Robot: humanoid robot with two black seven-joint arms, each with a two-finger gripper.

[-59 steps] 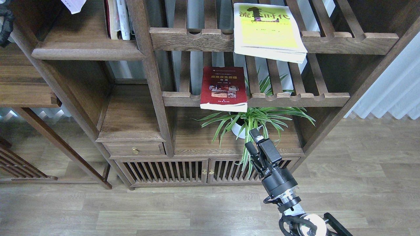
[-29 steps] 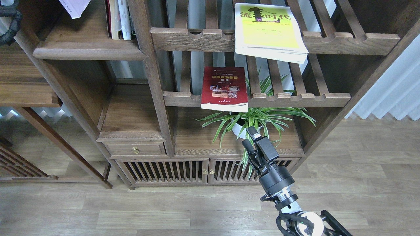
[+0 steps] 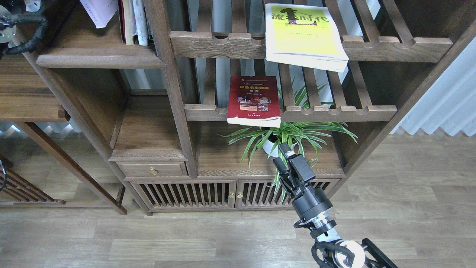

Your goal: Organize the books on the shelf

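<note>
Three books to sort and none is sitting safe yet. The pale lavender-white paperback (image 3: pixel 97 12) is up at the top left over the solid dark-brown wooden shelf board (image 3: pixel 99 59), next to some upright books (image 3: pixel 134 21); my left arm is mostly out of frame, so whether that gripper is holding it, I can't tell. The yellow-green paperback with black Chinese characters (image 3: pixel 304 35) hangs past the upper slatted rack's scalloped rail (image 3: pixel 394 47), and the dark red paperback with small photos (image 3: pixel 254 99) overhangs the lower slatted rack (image 3: pixel 334 111) too. My right gripper (image 3: pixel 283 160) sits low with fingers parted a bit, holding nothing, right in front of the spider plant in its white pot (image 3: pixel 282 139). My worry: going up from here I'd clip the leaves or nudge the red book's overhanging edge and tip it onto the plant.
</note>
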